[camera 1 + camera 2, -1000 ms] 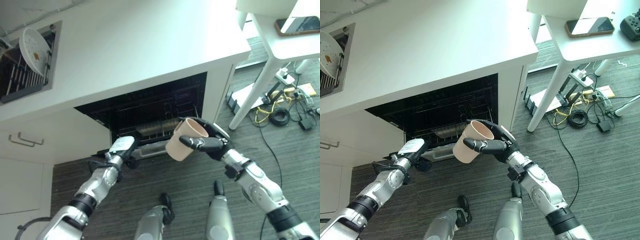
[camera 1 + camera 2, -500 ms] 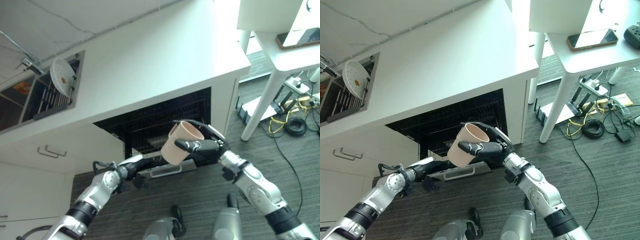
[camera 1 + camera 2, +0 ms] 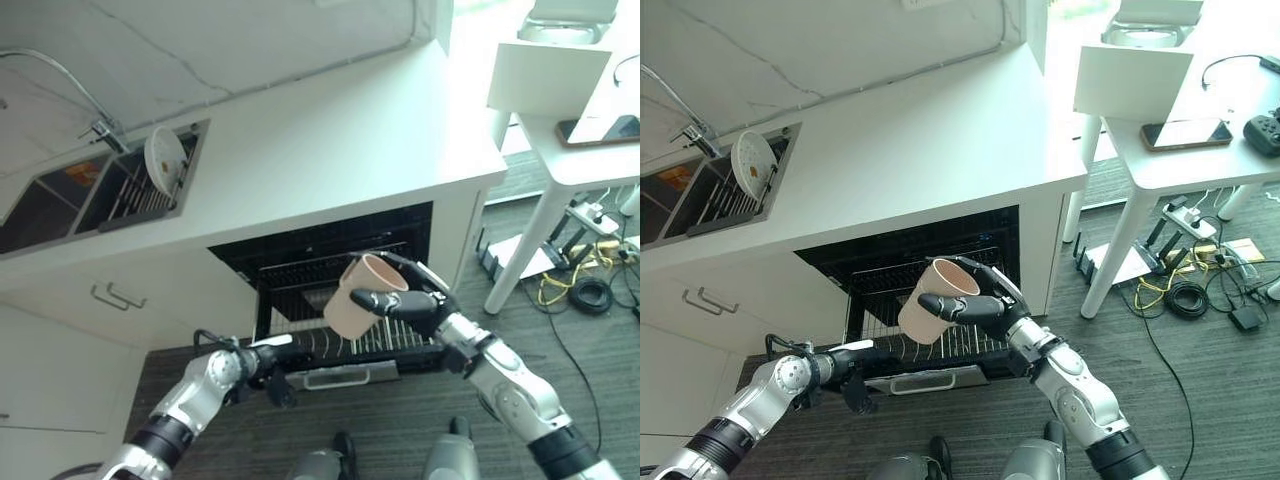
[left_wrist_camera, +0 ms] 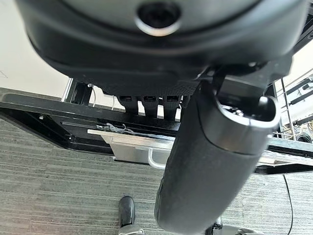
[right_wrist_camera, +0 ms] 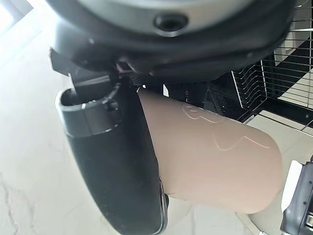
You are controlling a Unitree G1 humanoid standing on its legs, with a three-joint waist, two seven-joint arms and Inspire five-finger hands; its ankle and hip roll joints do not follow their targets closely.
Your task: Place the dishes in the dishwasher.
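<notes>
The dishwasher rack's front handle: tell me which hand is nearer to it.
Left. The left hand is low at the rack's front edge, just beside the handle. The right hand is higher up, curled round the beige cup above the pulled-out rack.

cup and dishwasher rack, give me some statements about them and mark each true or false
1. The right hand has its fingers curled round the tan cup. True.
2. The cup already sits in the dishwasher rack. False: it is held in the air in front of the rack.
3. The left hand is low by the front of the pulled-out rack, near its silver handle. True.
4. The cup hangs mouth down. False: its open mouth faces up, tilted to one side.
5. A white plate stands on edge in the drying rack in the sink. True.
6. A plate fills the dishwasher rack. False: no plate is seen in it.
</notes>
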